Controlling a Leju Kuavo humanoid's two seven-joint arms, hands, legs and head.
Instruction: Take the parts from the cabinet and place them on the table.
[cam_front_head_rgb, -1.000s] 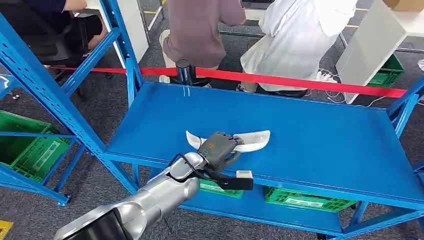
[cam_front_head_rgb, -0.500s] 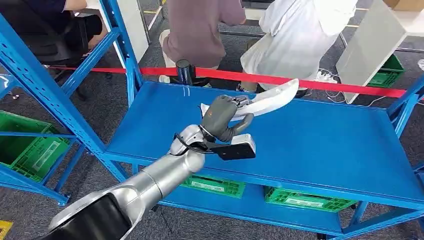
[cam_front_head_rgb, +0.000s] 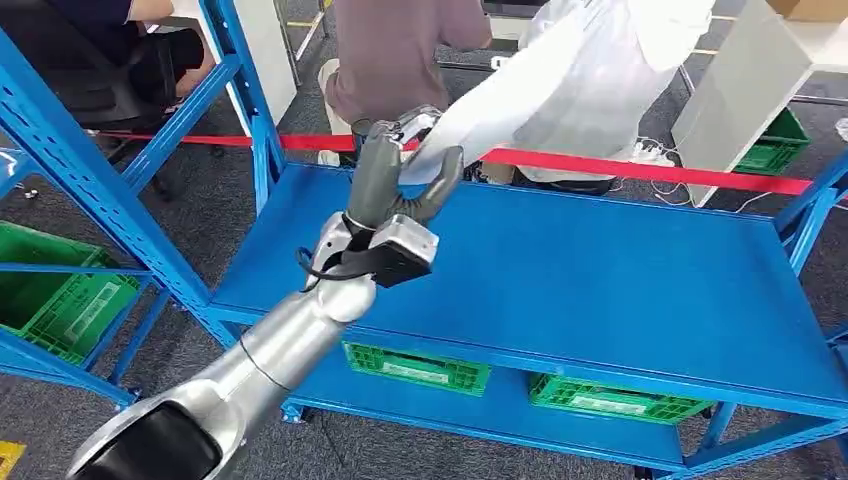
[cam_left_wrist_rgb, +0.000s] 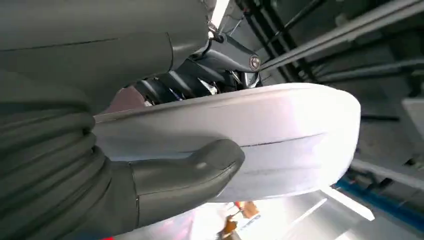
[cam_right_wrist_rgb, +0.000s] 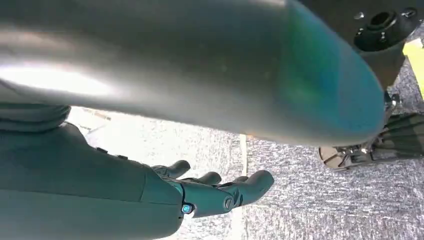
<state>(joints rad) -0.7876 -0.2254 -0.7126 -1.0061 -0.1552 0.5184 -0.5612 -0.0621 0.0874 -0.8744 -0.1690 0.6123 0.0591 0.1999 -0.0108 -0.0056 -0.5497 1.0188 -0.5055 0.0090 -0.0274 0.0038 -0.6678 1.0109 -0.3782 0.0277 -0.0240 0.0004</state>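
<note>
Gripping white curved part (cam_front_head_rgb: 500, 100) in left hand (cam_front_head_rgb: 395, 175), upper centre of frame above blue shelf (cam_front_head_rgb: 620, 290); right hand (cam_right_wrist_rgb: 200, 192) hanging, fingers apart, holding nothing.

The left hand (cam_left_wrist_rgb: 100, 165) occupied the near side of the left wrist view, with its grey ribbed cover at the picture's edge and its thick grey thumb (cam_left_wrist_rgb: 195, 167) pressed flat against the face of the white part (cam_left_wrist_rgb: 280, 135). The darker fingers (cam_left_wrist_rgb: 200, 82) closed over the part's opposite edge, so the part was gripped between thumb and fingers. The part was a smooth, curved white panel with a rounded end extending past the hand.
</note>
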